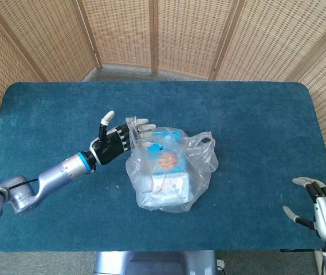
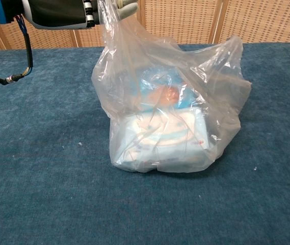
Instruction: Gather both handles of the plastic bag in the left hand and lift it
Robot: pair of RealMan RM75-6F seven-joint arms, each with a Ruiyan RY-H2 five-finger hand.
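A clear plastic bag (image 1: 171, 175) (image 2: 170, 127) with boxed goods inside sits on the blue table (image 1: 254, 114). One handle (image 1: 133, 127) (image 2: 109, 20) is looped over the outstretched fingers of my left hand (image 1: 117, 142) (image 2: 63, 13) and is drawn up and to the left, stretching that side of the bag. The thumb points upward. The bag's base still rests on the cloth. The second handle (image 1: 206, 140) (image 2: 232, 51) stands loose on the bag's right side, untouched. My right hand (image 1: 317, 209) hovers open off the table's front right corner.
Wicker screens (image 1: 151, 34) close off the back and sides. A black cable (image 2: 12, 76) hangs from my left forearm above the cloth. Bare blue cloth (image 2: 48, 194) surrounds the bag.
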